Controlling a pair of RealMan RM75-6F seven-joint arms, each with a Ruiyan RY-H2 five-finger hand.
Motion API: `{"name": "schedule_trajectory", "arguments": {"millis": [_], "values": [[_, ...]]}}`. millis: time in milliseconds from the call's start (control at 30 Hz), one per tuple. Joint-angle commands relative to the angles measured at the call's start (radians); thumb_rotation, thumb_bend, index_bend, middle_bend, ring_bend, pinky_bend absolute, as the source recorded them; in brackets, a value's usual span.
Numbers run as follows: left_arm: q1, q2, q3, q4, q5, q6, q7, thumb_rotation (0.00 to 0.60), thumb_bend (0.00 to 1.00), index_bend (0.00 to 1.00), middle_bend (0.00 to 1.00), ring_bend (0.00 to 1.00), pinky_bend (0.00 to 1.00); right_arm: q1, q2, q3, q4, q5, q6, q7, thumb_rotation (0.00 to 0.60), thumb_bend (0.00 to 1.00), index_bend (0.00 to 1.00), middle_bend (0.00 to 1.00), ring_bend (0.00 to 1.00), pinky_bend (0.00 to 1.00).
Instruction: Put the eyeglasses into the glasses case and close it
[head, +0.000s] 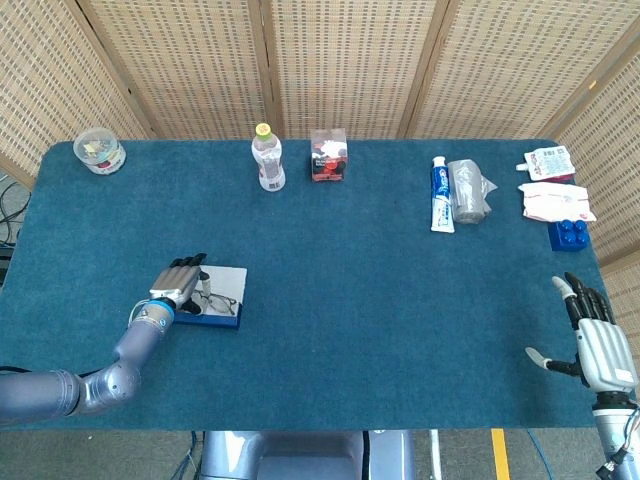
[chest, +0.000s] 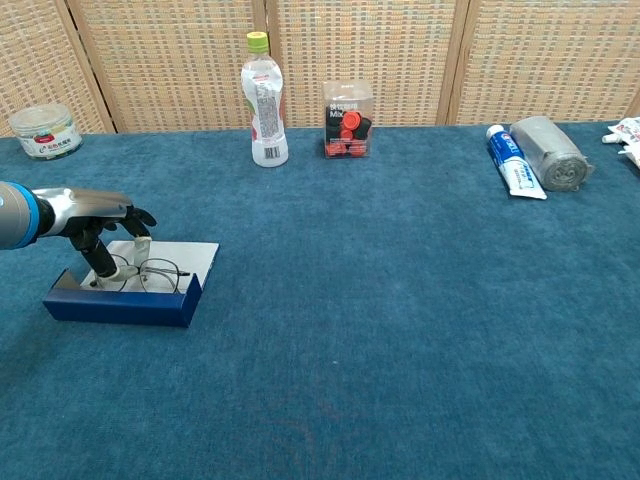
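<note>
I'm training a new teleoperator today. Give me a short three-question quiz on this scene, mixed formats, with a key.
1. True or false: the eyeglasses lie on the bare table, outside the glasses case.
2. Which robot hand is at the case?
A. left robot hand
B. right robot hand
3. Fill in: beside the toothpaste tube, at the far right of the table, lies a grey ____.

Key:
1. False; they sit in the open case.
2. A; the right robot hand stays off at the table's right edge, fingers spread, holding nothing.
3. roll.
</note>
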Motion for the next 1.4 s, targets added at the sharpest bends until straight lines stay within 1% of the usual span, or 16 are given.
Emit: {"name": "schedule_trajectory", "arguments": {"millis": [33,67,200,267,333,400,433,533,600,667,700,767,867,1000,1133,1400], "values": [[0.000,0.004,0.001,-0.006,0.003,-0.006,-0.003,0.600,0.64,0.41,0.00,0.00,0.00,0.000,0.000,0.000,0.001,0.000,-0.001,0.001,0.600,0.00,0.00,0.00,0.00,0.00],[-0.001,0.006,0.002,-0.007,0.004,-0.009,-0.003,0.600,0.63,0.36,0.00,0.00,0.00,0.000,0.000,0.000,0.001,0.000,-0.001,0.001,0.600,0.00,0.00,0.00,0.00,0.00],[-0.002,0.017,0.002,-0.012,0.004,-0.021,-0.009,0.600,0.63,0.25,0.00,0.00,0.00,0.000,0.000,0.000,0.001,0.000,-0.001,0.002,0.600,0.00,0.00,0.00,0.00,0.00],[-0.003,0.023,0.005,-0.015,0.005,-0.028,-0.009,0.600,0.62,0.15,0.00,0.00,0.00,0.000,0.000,0.000,0.000,0.000,-0.001,0.001,0.600,0.00,0.00,0.00,0.00,0.00],[-0.004,0.035,0.006,-0.020,0.004,-0.046,-0.018,0.600,0.61,0.07,0.00,0.00,0.00,0.000,0.000,0.000,0.001,0.000,-0.001,0.001,0.600,0.00,0.00,0.00,0.00,0.00],[0.012,0.054,-0.013,-0.028,0.038,-0.058,-0.058,0.600,0.61,0.02,0.00,0.00,0.00,0.000,0.000,0.000,0.000,0.000,-0.001,0.002,0.600,0.00,0.00,0.00,0.00,0.00],[0.029,0.067,-0.026,-0.030,0.080,-0.066,-0.091,0.600,0.61,0.01,0.00,0.00,0.00,0.000,0.000,0.000,0.000,0.000,-0.001,0.002,0.600,0.00,0.00,0.00,0.00,0.00],[0.075,0.105,-0.056,-0.036,0.194,-0.096,-0.179,0.600,0.63,0.00,0.00,0.00,0.00,0.001,0.001,0.000,0.000,0.000,-0.002,0.002,0.600,0.00,0.00,0.00,0.00,0.00],[0.105,0.130,-0.071,-0.040,0.284,-0.114,-0.233,0.600,0.70,0.00,0.00,0.00,0.00,0.001,0.001,0.000,0.000,-0.001,-0.002,0.003,0.600,0.00,0.00,0.00,0.00,0.00],[0.130,0.150,-0.082,-0.045,0.351,-0.130,-0.281,0.600,0.81,0.01,0.00,0.00,0.00,0.001,0.001,-0.001,0.000,-0.001,-0.002,0.002,0.600,0.00,0.00,0.00,0.00,0.00],[0.141,0.159,-0.086,-0.046,0.383,-0.139,-0.304,0.600,0.85,0.01,0.00,0.00,0.00,0.001,0.001,-0.001,0.000,-0.001,-0.001,0.002,0.600,0.00,0.00,0.00,0.00,0.00],[0.163,0.175,-0.095,-0.050,0.450,-0.163,-0.354,0.600,0.92,0.05,0.00,0.00,0.00,0.001,0.000,-0.001,0.000,-0.002,0.000,0.001,0.600,0.00,0.00,0.00,0.00,0.00],[0.196,0.195,-0.107,-0.051,0.551,-0.192,-0.432,0.600,0.94,0.09,0.00,0.00,0.00,0.000,0.000,-0.001,-0.001,-0.002,0.001,-0.001,0.600,0.00,0.00,0.00,0.00,0.00],[0.235,0.199,-0.114,-0.049,0.684,-0.201,-0.527,0.600,0.94,0.11,0.00,0.00,0.00,0.000,0.000,-0.001,-0.001,-0.003,0.002,-0.005,0.600,0.00,0.00,0.00,0.00,0.00],[0.239,0.191,-0.118,-0.051,0.766,-0.220,-0.581,0.600,0.95,0.11,0.00,0.00,0.00,0.001,-0.001,-0.001,-0.001,-0.004,0.003,-0.007,0.600,0.00,0.00,0.00,0.00,0.00],[0.210,0.139,-0.117,-0.061,0.814,-0.243,-0.599,0.600,0.97,0.13,0.00,0.00,0.00,0.001,-0.001,-0.001,0.000,-0.003,0.003,-0.007,0.600,0.00,0.00,0.00,0.00,0.00]]}}
